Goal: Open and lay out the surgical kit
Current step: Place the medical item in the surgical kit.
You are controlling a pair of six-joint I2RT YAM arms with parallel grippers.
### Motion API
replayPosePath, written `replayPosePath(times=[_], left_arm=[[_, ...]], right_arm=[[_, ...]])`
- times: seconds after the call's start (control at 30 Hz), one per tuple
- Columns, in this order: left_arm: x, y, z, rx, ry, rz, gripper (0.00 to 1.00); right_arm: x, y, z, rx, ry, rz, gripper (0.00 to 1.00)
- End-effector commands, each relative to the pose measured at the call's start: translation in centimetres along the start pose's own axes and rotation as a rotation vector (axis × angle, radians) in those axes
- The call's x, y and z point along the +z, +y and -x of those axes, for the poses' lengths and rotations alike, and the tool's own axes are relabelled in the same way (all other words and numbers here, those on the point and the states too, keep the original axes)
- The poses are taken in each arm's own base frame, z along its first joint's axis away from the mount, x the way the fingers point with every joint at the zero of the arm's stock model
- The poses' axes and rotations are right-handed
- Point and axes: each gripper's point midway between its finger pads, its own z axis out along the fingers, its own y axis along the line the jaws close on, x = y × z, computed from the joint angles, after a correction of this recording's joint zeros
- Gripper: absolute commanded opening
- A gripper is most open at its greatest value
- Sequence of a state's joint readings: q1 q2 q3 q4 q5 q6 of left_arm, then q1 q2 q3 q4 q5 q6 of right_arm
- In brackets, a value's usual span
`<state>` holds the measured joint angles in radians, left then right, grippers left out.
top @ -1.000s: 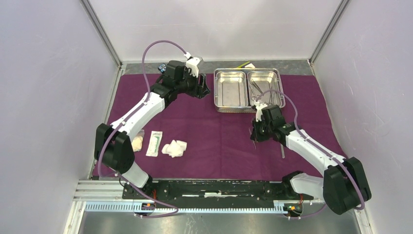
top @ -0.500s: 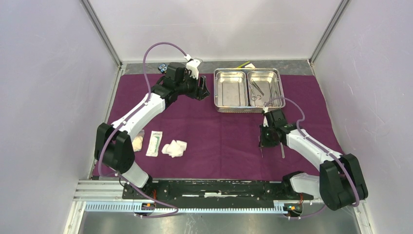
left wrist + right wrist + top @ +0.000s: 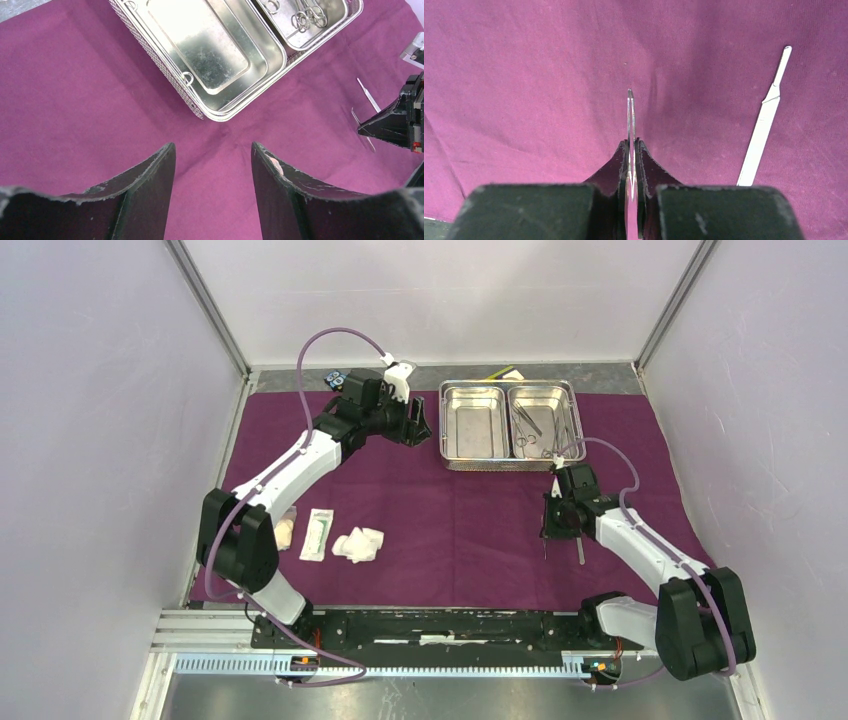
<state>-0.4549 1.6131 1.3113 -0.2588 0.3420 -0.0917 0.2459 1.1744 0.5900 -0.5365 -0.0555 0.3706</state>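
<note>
You're working on a dark-purple cloth wrap (image 3: 450, 530) spread flat over most of the table (image 3: 600, 372), whose grey top shows only as a strip at the far edge; pale walls (image 3: 100, 390) close in three sides, and a slotted metal rail (image 3: 200, 625) runs along the near edge.

The steel tray (image 3: 506, 425) sits on the cloth at the far side; its left compartment is bare metal, while its right one holds ring-handled clamps (image 3: 530, 430). Your left end effector (image 3: 212, 150) hangs spread and empty above the cloth just beside the tray's left compartment.

Your right end effector (image 3: 548, 540) is pressed together on a slim steel instrument (image 3: 630, 115), seen edge-on and low over the cloth; a flat steel handle (image 3: 764, 120) lies just to its right. Near the left base, two gauze wads (image 3: 358, 544) flank a flat white packet (image 3: 317, 534).
</note>
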Motion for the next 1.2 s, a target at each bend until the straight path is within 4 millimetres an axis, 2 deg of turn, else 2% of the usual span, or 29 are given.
replayPosePath(times=[0.0, 0.13, 0.43, 1.17], left_arm=[[-0.2, -0.7, 1.9, -0.012, -0.055, -0.027, 0.64], [-0.4, -0.7, 2.0, -0.014, -0.06, -0.026, 0.64], [-0.6, -0.9, 2.1, -0.016, -0.065, -0.031, 0.64], [-0.9, -1.4, 2.8, -0.028, -0.088, -0.046, 0.64]], right_arm=[[0.0, -0.4, 0.7, 0.0, -0.043, -0.016, 0.01], [0.1, -0.6, 1.0, -0.008, -0.049, -0.022, 0.02], [0.4, -0.5, 0.3, -0.008, -0.031, -0.014, 0.04], [0.8, -0.8, 0.0, -0.018, -0.022, -0.025, 0.04]])
